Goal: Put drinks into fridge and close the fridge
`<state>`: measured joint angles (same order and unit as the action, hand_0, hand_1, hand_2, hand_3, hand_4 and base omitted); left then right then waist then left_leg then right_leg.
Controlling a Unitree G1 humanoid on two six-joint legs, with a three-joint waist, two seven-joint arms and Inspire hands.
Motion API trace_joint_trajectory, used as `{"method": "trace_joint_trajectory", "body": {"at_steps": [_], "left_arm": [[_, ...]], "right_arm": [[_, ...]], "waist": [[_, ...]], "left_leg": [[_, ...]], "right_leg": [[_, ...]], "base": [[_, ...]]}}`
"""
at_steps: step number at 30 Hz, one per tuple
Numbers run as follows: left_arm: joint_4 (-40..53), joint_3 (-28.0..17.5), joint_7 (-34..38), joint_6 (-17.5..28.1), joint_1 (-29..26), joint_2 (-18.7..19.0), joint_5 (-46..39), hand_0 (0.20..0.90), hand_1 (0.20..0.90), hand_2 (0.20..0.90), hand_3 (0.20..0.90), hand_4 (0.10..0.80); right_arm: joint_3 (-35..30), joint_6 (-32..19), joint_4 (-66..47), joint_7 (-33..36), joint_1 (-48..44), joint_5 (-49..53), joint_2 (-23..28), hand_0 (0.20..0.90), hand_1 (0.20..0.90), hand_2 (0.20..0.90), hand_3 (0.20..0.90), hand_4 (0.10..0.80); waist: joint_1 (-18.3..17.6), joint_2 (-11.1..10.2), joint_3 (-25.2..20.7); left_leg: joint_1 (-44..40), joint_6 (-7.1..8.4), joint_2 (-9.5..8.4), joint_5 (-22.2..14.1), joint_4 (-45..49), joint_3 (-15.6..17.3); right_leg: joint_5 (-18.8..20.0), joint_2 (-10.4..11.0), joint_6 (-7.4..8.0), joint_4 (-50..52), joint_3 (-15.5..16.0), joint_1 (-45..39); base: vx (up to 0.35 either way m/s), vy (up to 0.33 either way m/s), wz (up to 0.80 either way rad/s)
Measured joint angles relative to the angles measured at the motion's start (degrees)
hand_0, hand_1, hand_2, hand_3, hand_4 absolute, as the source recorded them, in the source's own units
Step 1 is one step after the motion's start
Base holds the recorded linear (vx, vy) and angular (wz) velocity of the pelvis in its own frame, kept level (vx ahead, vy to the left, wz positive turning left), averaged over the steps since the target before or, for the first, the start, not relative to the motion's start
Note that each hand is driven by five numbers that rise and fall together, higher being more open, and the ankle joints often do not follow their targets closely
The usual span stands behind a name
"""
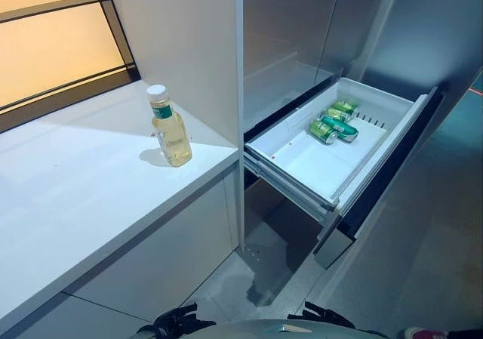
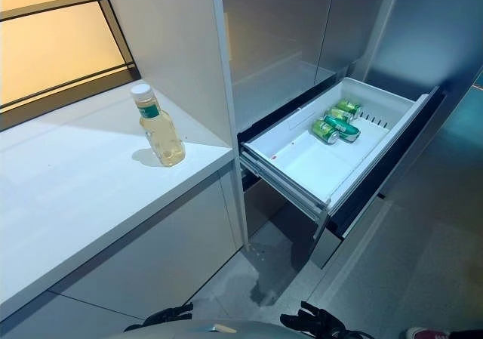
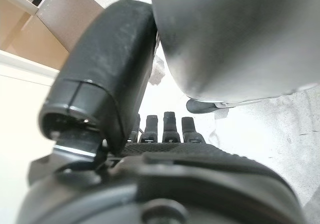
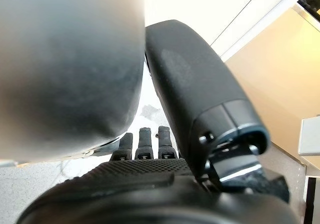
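Observation:
A clear bottle (image 1: 170,131) of pale yellow drink with a white cap and green label stands upright on the white counter (image 1: 83,195), near its right end. To its right the fridge's white drawer (image 1: 317,164) is pulled out, with green cans (image 1: 333,122) lying at its far end. My left hand (image 1: 177,320) and right hand (image 1: 326,315) hang low by my sides, far below the bottle and the drawer. In the wrist views the left hand's fingers (image 3: 169,125) and the right hand's fingers (image 4: 145,143) are straight and hold nothing.
The tall grey fridge doors (image 1: 302,29) rise above the drawer. A white cabinet wall (image 1: 189,44) stands between the counter and the fridge. A warm-lit window (image 1: 53,37) runs behind the counter. A red shoe tip (image 1: 419,333) shows on the grey floor at lower right.

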<state>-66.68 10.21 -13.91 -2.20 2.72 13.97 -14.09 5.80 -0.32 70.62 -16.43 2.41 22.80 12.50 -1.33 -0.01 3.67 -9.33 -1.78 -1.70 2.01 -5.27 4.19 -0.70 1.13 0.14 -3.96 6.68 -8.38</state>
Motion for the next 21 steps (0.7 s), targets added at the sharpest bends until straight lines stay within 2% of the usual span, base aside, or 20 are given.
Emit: {"method": "trace_joint_trajectory", "body": {"at_steps": [7, 10, 15, 18, 21], "left_arm": [[-0.12, 0.01, 0.09, 1.40, 0.24, 0.00, 0.00, 0.900, 0.900, 0.900, 0.900, 0.800], [-0.13, 0.05, 1.66, 3.65, 0.57, 0.00, 0.66, 0.900, 0.900, 0.900, 0.900, 0.800], [1.38, 1.55, 3.10, 8.28, 0.45, 1.17, 6.41, 0.900, 0.900, 0.900, 0.900, 0.800], [10.15, 5.96, -4.44, 7.35, 0.45, 4.79, 8.37, 0.900, 0.900, 0.900, 0.900, 0.800], [20.17, 7.04, -13.84, 3.88, -0.49, 7.67, 8.25, 0.900, 0.900, 0.900, 0.900, 0.800]], "right_arm": [[0.00, 0.00, 0.00, -0.01, 0.00, -0.02, 0.01, 0.900, 0.900, 0.900, 0.900, 0.800], [0.00, 0.00, 0.00, -0.02, -0.01, -0.02, 0.00, 0.900, 0.900, 0.900, 0.900, 0.800], [0.11, 0.07, -0.02, -0.05, -0.14, -0.48, 0.12, 0.900, 0.900, 0.900, 0.900, 0.800], [0.27, 0.78, -0.72, -0.08, -0.26, -0.49, 0.75, 0.900, 0.900, 0.900, 0.900, 0.800], [0.39, 1.87, -2.22, -0.18, -0.38, -0.50, 1.93, 0.900, 0.900, 0.900, 0.900, 0.800]], "waist": [[0.01, 0.00, -0.01], [0.01, 0.00, -0.01], [0.00, 0.10, 0.00], [0.11, 0.74, 0.40], [-0.02, 1.75, 0.78]], "left_leg": [[-0.01, 0.00, 0.00, 0.00, 0.00, 0.00], [-0.01, 0.00, 0.00, 0.00, 0.01, 0.00], [-0.01, 0.00, 0.00, 0.00, 0.00, 0.05], [0.16, -0.01, -0.01, 0.01, -0.05, 0.26], [0.72, -0.11, -0.01, 0.08, -0.04, 0.54]], "right_leg": [[0.00, 0.00, 0.00, 0.00, 0.00, -0.01], [0.00, -0.01, 0.00, 0.00, 0.00, -0.01], [0.00, 0.00, 0.00, 0.06, -0.06, 0.05], [-0.01, 0.03, 0.01, 0.18, -0.28, 0.42], [0.02, 0.06, 0.03, 0.47, -0.60, 1.17]], "base": [[0.000, 0.000, 0.00], [0.000, 0.000, 0.00], [-0.026, 0.013, -0.01], [-0.060, 0.049, -0.04], [-0.025, 0.037, -0.05]]}}
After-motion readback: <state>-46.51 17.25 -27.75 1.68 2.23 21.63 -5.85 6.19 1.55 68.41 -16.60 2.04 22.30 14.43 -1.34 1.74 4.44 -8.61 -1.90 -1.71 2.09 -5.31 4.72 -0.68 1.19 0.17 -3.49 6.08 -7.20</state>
